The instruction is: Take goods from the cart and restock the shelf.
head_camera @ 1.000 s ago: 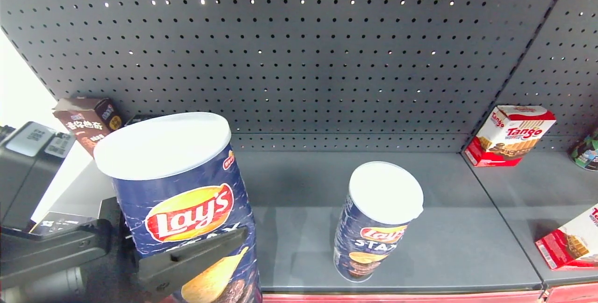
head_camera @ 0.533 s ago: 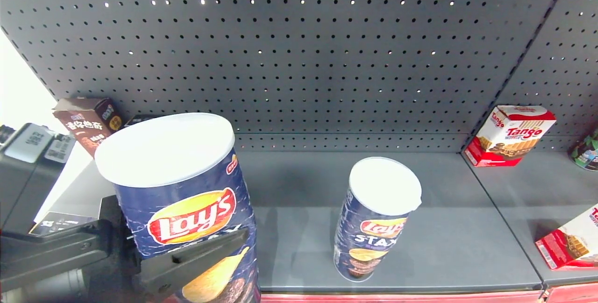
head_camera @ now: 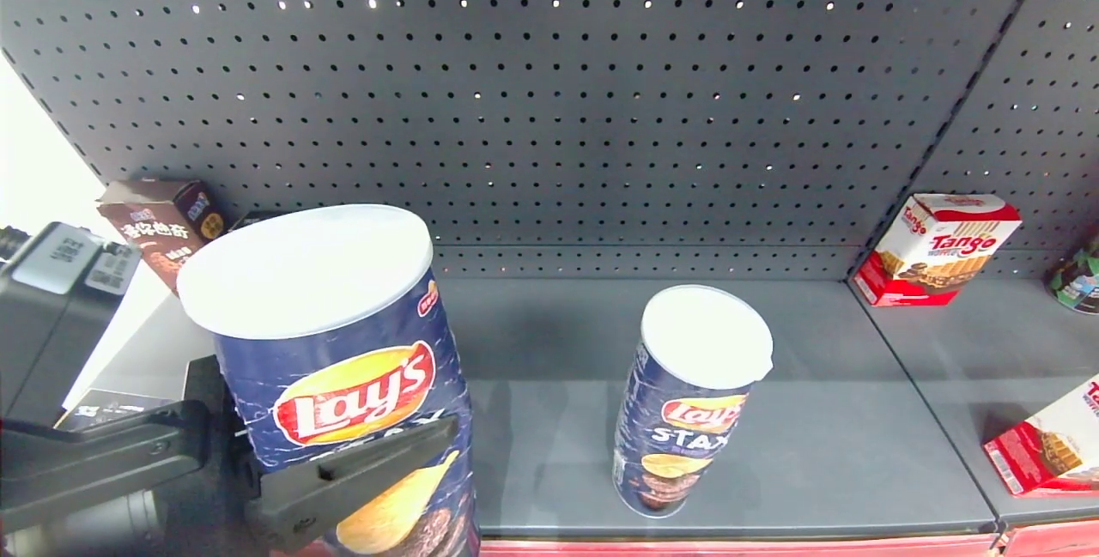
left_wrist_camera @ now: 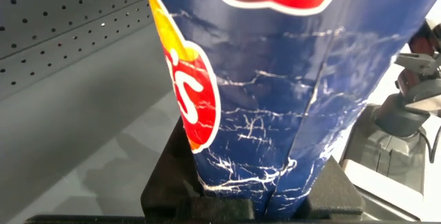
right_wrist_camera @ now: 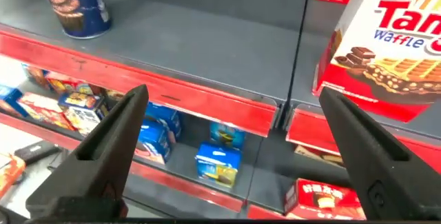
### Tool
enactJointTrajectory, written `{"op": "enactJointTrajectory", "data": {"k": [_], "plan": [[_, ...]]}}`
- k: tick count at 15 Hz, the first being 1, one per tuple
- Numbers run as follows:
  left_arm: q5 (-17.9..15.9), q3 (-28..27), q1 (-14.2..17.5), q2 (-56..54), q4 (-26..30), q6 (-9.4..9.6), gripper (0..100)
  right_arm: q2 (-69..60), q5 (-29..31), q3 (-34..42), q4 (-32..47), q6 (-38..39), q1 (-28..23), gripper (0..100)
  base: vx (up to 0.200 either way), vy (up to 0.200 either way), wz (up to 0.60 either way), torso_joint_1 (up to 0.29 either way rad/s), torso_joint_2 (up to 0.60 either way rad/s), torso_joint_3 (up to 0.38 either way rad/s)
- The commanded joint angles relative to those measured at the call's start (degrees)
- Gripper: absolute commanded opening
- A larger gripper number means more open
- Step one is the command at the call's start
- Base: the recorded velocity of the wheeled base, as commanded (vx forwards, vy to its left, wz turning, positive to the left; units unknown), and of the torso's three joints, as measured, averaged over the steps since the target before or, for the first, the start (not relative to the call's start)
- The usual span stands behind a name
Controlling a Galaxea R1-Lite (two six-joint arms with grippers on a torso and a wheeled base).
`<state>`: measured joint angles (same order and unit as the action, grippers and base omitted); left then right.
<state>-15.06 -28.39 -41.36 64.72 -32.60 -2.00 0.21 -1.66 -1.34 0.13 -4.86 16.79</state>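
My left gripper is shut on a tall blue chips can with a white lid. It holds the can upright at the shelf's front left edge, gripping it around the middle. In the left wrist view the can rises from between the fingers of the left gripper. A second, matching can stands alone mid-shelf on the grey shelf board. My right gripper is open and holds nothing. It hangs in front of the shelf's red front edge, with the standing can far off to one side.
A brown box leans at the back left. Red wafer boxes sit in the bay to the right, beyond a divider. Pegboard closes the back. Blue boxes fill a lower shelf.
The held can has hardly moved. The standing can's lid has moved a little toward the back while its base stayed put.
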Motion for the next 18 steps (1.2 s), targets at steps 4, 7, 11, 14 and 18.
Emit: {"op": "enactJointTrajectory", "data": {"k": [4, 7, 11, 14, 18], "plan": [[-0.06, -7.47, -0.12, 5.77, -0.01, 0.33, 0, -0.21, 0.08, 0.11, -0.05, 0.38, 0.18, 100, 0.000, 0.000, 0.00, 0.000, 0.00, 0.000], [-5.77, -10.63, 1.11, 9.99, -0.01, 0.42, 0, -0.21, 0.08, 0.11, -0.05, 0.38, 0.26, 100, 0.000, 0.000, 0.00, 0.000, 0.00, 0.000], [-9.99, -18.10, 5.94, 21.24, -1.15, 4.11, 0, -0.21, 0.08, 0.11, -0.05, 0.38, 0.26, 100, 0.000, 0.000, 0.00, 0.000, 0.00, 0.000], [-10.08, -24.08, 8.76, 27.21, -0.63, 5.87, 0, -0.21, 0.08, 0.11, -0.05, 0.38, 0.18, 100, 0.000, 0.000, 0.00, 0.000, 0.00, 0.000], [-10.08, -30.23, 13.06, 38.02, -2.56, 14.22, 0, -0.21, 0.08, 0.11, -0.05, 0.38, 0.18, 100, 0.000, 0.000, 0.00, 0.000, 0.00, 0.000]]}}
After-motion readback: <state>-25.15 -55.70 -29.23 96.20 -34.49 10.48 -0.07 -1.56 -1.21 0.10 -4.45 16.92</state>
